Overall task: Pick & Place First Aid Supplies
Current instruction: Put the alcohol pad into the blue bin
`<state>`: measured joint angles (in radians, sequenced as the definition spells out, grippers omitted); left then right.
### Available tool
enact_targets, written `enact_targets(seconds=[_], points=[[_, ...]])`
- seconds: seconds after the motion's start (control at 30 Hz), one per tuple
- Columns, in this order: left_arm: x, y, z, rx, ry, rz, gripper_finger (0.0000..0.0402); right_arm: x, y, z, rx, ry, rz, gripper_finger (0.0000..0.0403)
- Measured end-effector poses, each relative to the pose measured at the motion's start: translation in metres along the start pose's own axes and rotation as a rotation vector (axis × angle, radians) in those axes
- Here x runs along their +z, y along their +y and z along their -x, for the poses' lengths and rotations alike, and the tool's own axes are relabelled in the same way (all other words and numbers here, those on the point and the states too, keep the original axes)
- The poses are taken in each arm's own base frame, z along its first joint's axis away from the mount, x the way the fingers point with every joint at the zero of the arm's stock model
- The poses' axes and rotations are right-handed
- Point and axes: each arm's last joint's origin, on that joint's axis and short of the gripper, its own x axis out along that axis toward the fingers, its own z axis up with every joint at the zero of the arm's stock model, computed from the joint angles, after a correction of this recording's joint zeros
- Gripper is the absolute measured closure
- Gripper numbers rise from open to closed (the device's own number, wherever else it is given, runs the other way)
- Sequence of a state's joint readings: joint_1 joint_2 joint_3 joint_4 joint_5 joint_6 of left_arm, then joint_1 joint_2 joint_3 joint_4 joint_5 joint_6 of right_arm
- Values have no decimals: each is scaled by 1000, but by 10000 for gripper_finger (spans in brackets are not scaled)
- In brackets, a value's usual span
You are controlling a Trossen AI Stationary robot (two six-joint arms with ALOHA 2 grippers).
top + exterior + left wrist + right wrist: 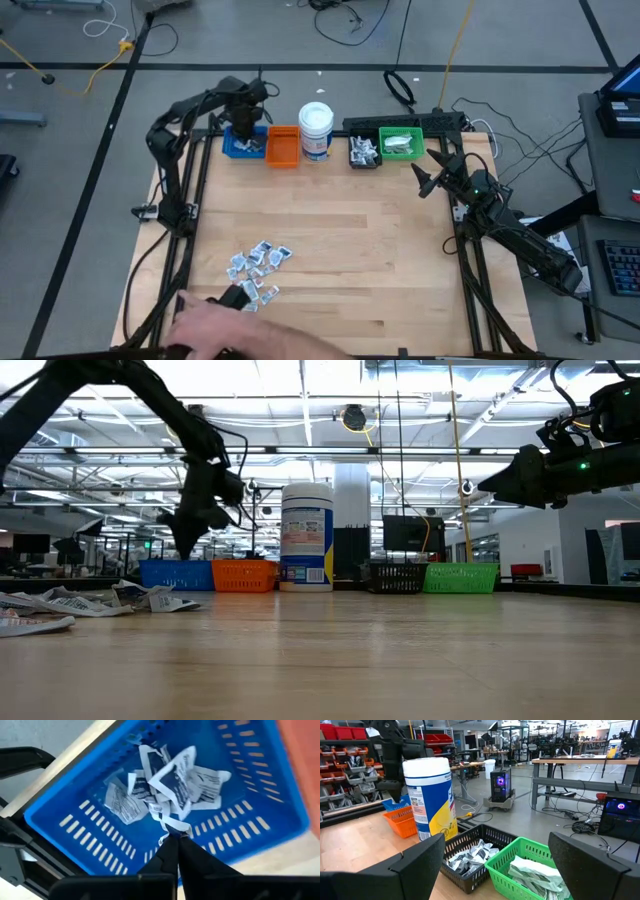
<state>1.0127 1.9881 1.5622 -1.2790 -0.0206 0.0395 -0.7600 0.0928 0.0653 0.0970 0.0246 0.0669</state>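
My left fingers [175, 842] hang over the blue bin [100, 827] clenched on a packet [172, 822], and I judge it could cling or snag the bin's slots and lift back out if I open too low. My right fingers [495, 870] wait spread above the desk [340, 250] by the green bin [402, 143]. A person's hand [205, 325] by the loose packets [258, 265] blocks my next pick; the orange bin [282, 147] and jar [316, 130] crowd the drop.
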Motion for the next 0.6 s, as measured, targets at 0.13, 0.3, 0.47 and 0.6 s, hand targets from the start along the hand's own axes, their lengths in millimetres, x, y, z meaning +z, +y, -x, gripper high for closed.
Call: enact_targets(seconds=[0.13, 0.3, 0.47, 0.6], points=[[2, 2, -3, 43, 0, 1, 380, 0, 0, 0, 0, 0, 0, 50], [5, 1, -2, 78, -23, -1, 312, 0, 0, 0, 0, 0, 0, 50], [3, -2, -1, 77, -20, 33, 227, 0, 0, 0, 0, 0, 0, 50], [-5, -7, 16, 67, -70, 83, 185, 0, 0, 0, 0, 0, 0, 50]])
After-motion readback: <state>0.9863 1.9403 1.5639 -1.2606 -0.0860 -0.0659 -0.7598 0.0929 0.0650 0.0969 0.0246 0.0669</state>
